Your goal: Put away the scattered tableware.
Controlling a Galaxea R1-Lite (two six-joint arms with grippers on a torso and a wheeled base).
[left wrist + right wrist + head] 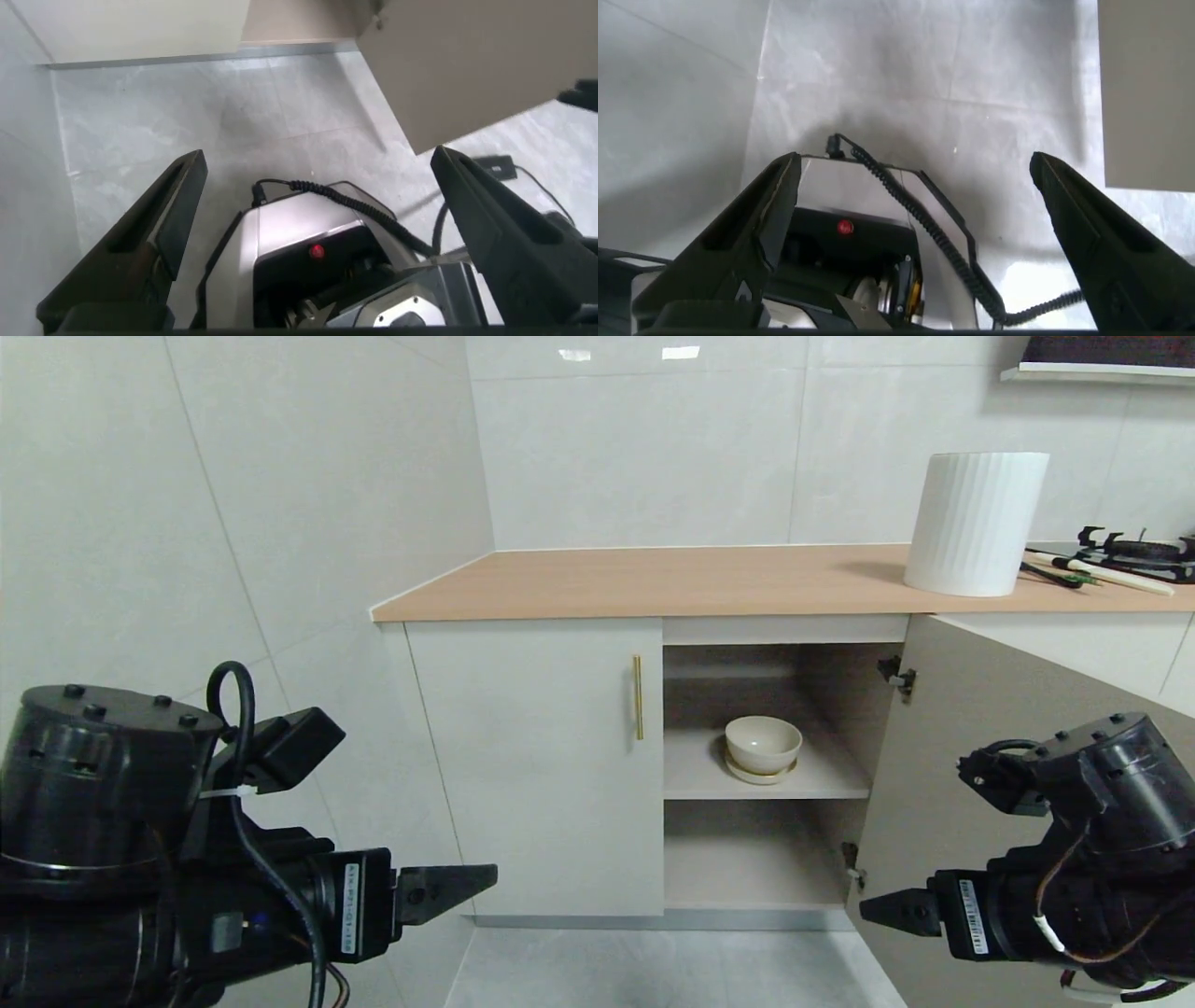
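Note:
A cream bowl (763, 743) sits on a small plate (758, 773) on the middle shelf (691, 770) of the open cabinet under the countertop. My left gripper (471, 879) hangs low at the left, in front of the closed cabinet door, well short of the bowl. The left wrist view shows this gripper (318, 157) open over the floor, holding nothing. My right gripper (878, 907) hangs low at the right, beside the open cabinet door (943, 784). In the right wrist view it (913, 161) is also open with nothing in it.
The left cabinet door with a gold handle (638, 696) is closed. On the wooden countertop (653, 581) stands a tall white ribbed container (976, 523), with chopsticks (1106, 574) and a stove burner (1134, 553) at the far right. A tiled wall closes off the left side.

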